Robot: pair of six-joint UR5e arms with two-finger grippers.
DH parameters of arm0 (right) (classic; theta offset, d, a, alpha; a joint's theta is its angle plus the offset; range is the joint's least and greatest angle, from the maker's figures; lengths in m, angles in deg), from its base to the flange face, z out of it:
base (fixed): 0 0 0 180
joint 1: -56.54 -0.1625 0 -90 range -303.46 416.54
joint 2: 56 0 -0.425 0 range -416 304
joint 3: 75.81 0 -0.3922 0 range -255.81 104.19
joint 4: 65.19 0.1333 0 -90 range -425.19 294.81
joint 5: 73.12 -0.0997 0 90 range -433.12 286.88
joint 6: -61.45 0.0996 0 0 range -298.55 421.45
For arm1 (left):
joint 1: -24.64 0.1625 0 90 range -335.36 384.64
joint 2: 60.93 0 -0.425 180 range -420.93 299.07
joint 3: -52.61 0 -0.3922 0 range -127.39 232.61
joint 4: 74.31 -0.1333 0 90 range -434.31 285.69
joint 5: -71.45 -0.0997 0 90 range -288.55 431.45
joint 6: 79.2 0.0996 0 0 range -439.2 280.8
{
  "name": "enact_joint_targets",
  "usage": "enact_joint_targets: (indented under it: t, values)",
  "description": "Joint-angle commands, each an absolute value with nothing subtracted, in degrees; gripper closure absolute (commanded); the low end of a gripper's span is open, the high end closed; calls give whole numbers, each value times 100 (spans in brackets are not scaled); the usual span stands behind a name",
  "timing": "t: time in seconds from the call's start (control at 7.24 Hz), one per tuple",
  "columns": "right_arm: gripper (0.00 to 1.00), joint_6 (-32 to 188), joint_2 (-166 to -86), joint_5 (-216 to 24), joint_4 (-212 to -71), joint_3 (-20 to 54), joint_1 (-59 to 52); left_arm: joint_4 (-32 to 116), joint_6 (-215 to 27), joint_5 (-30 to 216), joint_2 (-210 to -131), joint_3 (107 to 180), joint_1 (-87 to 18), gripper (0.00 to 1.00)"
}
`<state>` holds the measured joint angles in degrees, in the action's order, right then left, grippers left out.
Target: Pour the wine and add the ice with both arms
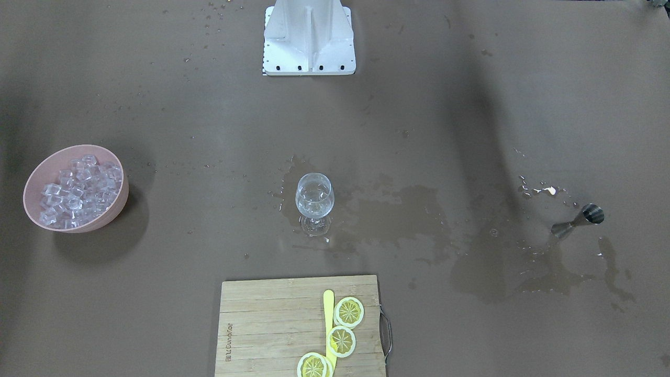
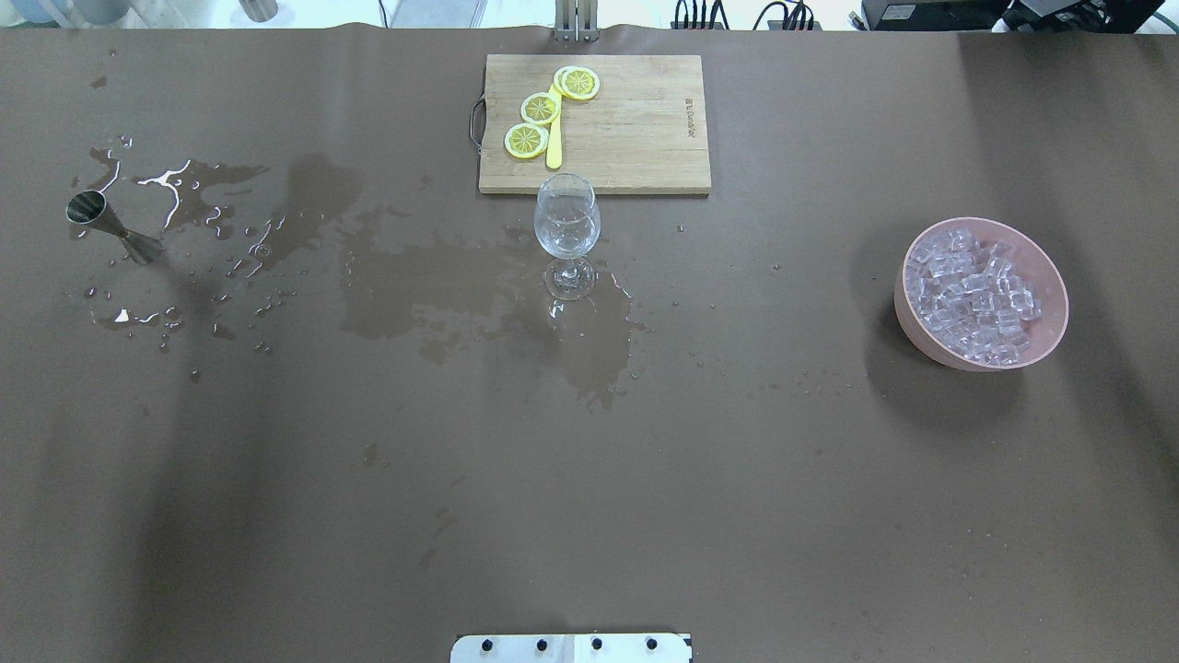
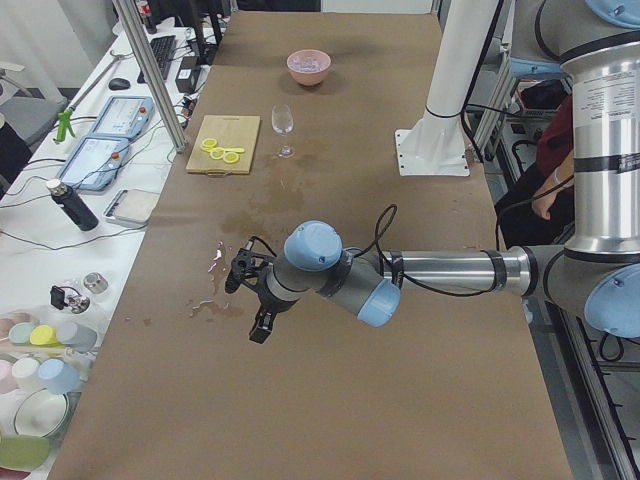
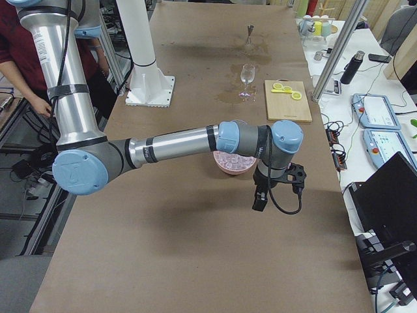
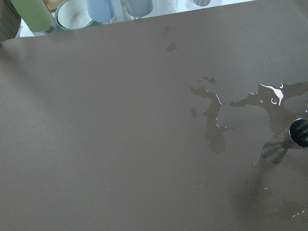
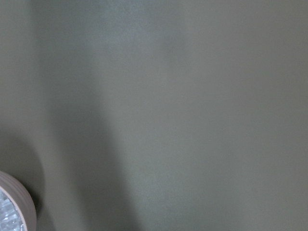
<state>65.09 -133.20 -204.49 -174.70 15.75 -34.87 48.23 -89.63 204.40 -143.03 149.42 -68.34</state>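
Observation:
A clear wine glass (image 1: pixel 314 201) (image 2: pixel 566 226) stands upright mid-table on a wet patch. I cannot tell whether any wine is inside it. The ice (image 1: pixel 77 191) (image 2: pixel 976 290) fills a pink bowl (image 1: pixel 118 201) (image 2: pixel 907 318). A steel jigger (image 1: pixel 578 219) (image 2: pixel 110 227) (image 5: pixel 288 141) stands among puddles. My left gripper (image 3: pixel 247 308) hangs above the table near the jigger's end. My right gripper (image 4: pixel 279 194) hovers just beyond the bowl (image 4: pixel 228 166). Both show only in the side views, and both are open.
A wooden cutting board (image 1: pixel 261 324) (image 2: pixel 636 138) holds three lemon slices (image 2: pixel 541 109) and a yellow stick. Spilled clear liquid (image 2: pixel 433 285) spreads from the jigger to the glass. A white base bracket (image 1: pixel 309 39) sits at the robot's edge. A person (image 4: pixel 26 72) stands behind the robot.

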Motion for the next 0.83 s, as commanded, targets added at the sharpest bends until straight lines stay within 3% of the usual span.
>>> enact_joint_targets:
  t: [0.0, 0.28, 0.69]
  values:
    - [0, 6541, -13299, -20434, -17461, 1647, -3478, 4804, -8966, 20391, -14381, 14850, -6826, 2]
    - [0, 7404, -13273, -20434, -17461, 2188, -3034, 4795, -8983, 20390, -14390, 14841, -6835, 1]
    - [0, 8691, -12808, -20460, -17383, 2394, -2320, 4804, -9194, 20382, -14425, 14824, -6826, 2]
